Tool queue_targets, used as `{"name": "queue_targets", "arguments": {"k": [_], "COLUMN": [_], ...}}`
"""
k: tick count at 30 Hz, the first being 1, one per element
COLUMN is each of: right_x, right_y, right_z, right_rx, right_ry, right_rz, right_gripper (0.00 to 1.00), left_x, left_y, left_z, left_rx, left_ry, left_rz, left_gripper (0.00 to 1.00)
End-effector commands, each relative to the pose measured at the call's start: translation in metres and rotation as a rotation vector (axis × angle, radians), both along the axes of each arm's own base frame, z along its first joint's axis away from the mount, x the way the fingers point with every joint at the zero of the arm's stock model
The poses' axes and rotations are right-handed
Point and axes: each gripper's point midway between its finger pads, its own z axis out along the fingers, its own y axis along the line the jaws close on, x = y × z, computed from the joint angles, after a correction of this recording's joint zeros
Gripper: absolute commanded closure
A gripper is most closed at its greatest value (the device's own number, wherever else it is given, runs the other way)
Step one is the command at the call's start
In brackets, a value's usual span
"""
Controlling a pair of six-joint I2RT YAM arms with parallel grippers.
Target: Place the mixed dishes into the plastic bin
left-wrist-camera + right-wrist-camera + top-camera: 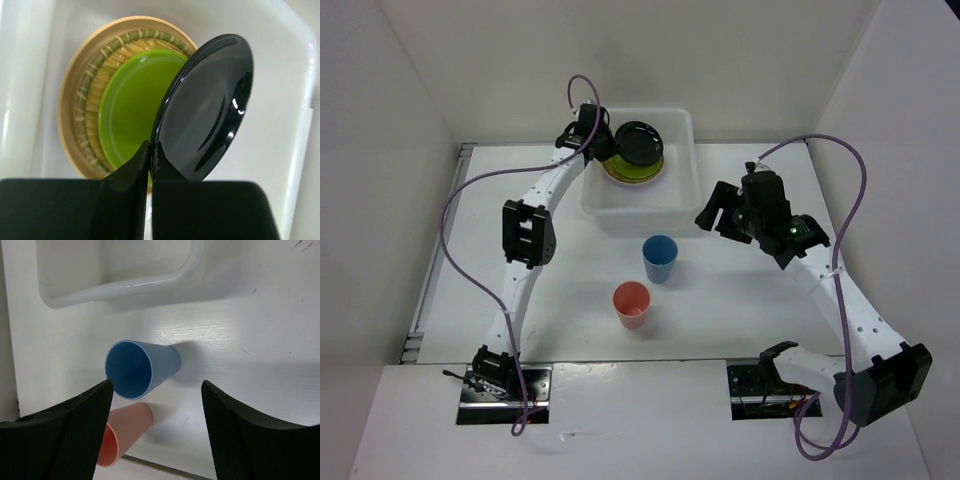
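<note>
White surface (740,320), white walls. Left fingers (132,170) pinch the black plate (210,105) by its rim, tilted over the green plate (130,105) inside the plastic bin (685,125). I judge it glossy, stiff and slippery. Right fingers (75,425) spread open above the blue cup (137,367), which looks light; grip its wall.

Robot lab: white-walled test table (720,310).
</note>
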Motion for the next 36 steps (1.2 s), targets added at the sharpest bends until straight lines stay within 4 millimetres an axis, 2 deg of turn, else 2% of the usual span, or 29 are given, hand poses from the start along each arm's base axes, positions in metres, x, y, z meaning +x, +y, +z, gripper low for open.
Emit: {"name": "queue_targets", "arguments": {"k": [1, 2, 3, 4, 5, 6, 7, 8, 9, 10, 12, 13, 15, 16, 19, 21, 23, 25, 26, 28, 29, 31, 32, 33, 34, 35, 36], "right_x": [0.015, 0.015, 0.016, 0.016, 0.015, 0.017, 0.018, 0.016, 0.015, 0.018, 0.017, 0.015, 0.017, 0.014, 0.017, 0.015, 0.016, 0.016, 0.018, 0.015, 0.013, 0.012, 0.013, 0.015, 0.014, 0.013, 0.015], "right_y": [0.006, 0.006, 0.006, 0.009, 0.01, 0.011, 0.011, 0.013, 0.016, 0.016, 0.015, 0.018, 0.021, 0.025, 0.036, 0.049, 0.055, 0.068, 0.07, 0.079, 0.082, 0.086, 0.085, 0.087, 0.089, 0.087, 0.089], "right_z": [0.001, -0.002, -0.01, -0.014, -0.017, -0.021, -0.019, -0.027, -0.029, -0.027, -0.035, -0.035, -0.044, -0.046, -0.055, -0.055, -0.059, -0.066, -0.068, -0.085, -0.09, -0.102, -0.106, -0.109, -0.112, -0.114, -0.114], "right_rx": [0.021, 0.021, 0.013, 0.016, 0.021, 0.017, 0.02, 0.018, 0.018, 0.018, 0.014, 0.014, -0.003, -0.004, -0.003, 0.014, 0.005, -0.02, -0.039, -0.073, -0.08, -0.109, -0.115, -0.133, -0.146, -0.153, -0.168], "right_ry": [-0.042, -0.041, -0.021, -0.005, -0.002, 0.01, 0.001, 0.024, 0.024, 0.008, 0.019, 0.019, 0.042, 0.042, 0.057, 0.054, 0.065, 0.079, 0.078, 0.114, 0.124, 0.146, 0.154, 0.154, 0.157, 0.162, 0.156], "right_rz": [0.002, 0.002, 0.002, 0.013, 0.021, 0.021, 0.021, 0.029, 0.039, 0.033, 0.032, 0.043, 0.046, 0.059, 0.087, 0.117, 0.121, 0.142, 0.136, 0.156, 0.165, 0.16, 0.146, 0.143, 0.146, 0.13, 0.128], "right_gripper": [0.24, 0.24, 0.24, 0.24, 0.24, 0.24, 0.24, 0.24, 0.24, 0.24, 0.24, 0.24, 0.24, 0.24, 0.24, 0.24, 0.24, 0.24, 0.24, 0.24, 0.24, 0.27, 0.29, 0.3, 0.37, 0.42, 0.49], "left_x": [0.007, 0.017, 0.011, 0.013, 0.015, 0.014, 0.014, 0.015, 0.012, 0.011, 0.008, 0.008, 0.005, 0.005, 0.002, 0.0, 0.0, -0.005, -0.007, -0.01, -0.015, -0.022, -0.031, -0.037, -0.044, -0.058, -0.067], "left_y": [0.011, 0.006, 0.008, 0.009, 0.003, 0.002, 0.004, 0.008, 0.004, 0.006, 0.004, 0.006, 0.007, 0.007, 0.008, 0.011, 0.013, 0.01, 0.011, 0.015, 0.017, 0.02, 0.023, 0.026, 0.028, 0.033, 0.037], "left_z": [-0.01, -0.001, -0.008, -0.033, 0.017, -0.02, -0.026, -0.032, -0.009, -0.029, -0.029, -0.028, -0.028, -0.028, -0.027, -0.012, 0.001, 0.023, 0.044, 0.071, 0.101, 0.134, 0.166, 0.183, 0.196, 0.227, 0.238], "left_rx": [0.055, 0.038, 0.049, 0.063, 0.009, 0.021, 0.03, 0.045, 0.047, 0.063, 0.06, 0.062, 0.067, 0.067, 0.077, 0.088, 0.095, 0.092, 0.09, 0.096, 0.09, 0.098, 0.091, 0.104, 0.11, 0.106, 0.125], "left_ry": [0.034, -0.007, 0.032, 0.055, -0.038, 0.038, 0.049, 0.057, 0.012, 0.045, 0.064, 0.054, 0.068, 0.068, 0.075, 0.061, 0.039, 0.01, -0.024, -0.069, -0.117, -0.173, -0.224, -0.256, -0.272, -0.318, -0.331], "left_rz": [0.029, 0.022, 0.021, 0.029, 0.011, 0.017, 0.025, 0.042, 0.034, 0.041, 0.028, 0.036, 0.035, 0.035, 0.03, 0.032, 0.035, 0.036, 0.031, 0.035, 0.033, 0.021, 0.02, 0.011, 0.006, 0.006, -0.004], "left_gripper": [1.0, 1.0, 1.0, 1.0, 1.0, 1.0, 1.0, 1.0, 1.0, 0.99, 0.91, 0.79, 0.7, 0.6, 0.56, 0.51, 0.51, 0.5, 0.48, 0.43, 0.41, 0.37, 0.37, 0.35, 0.35, 0.35, 0.35]}}
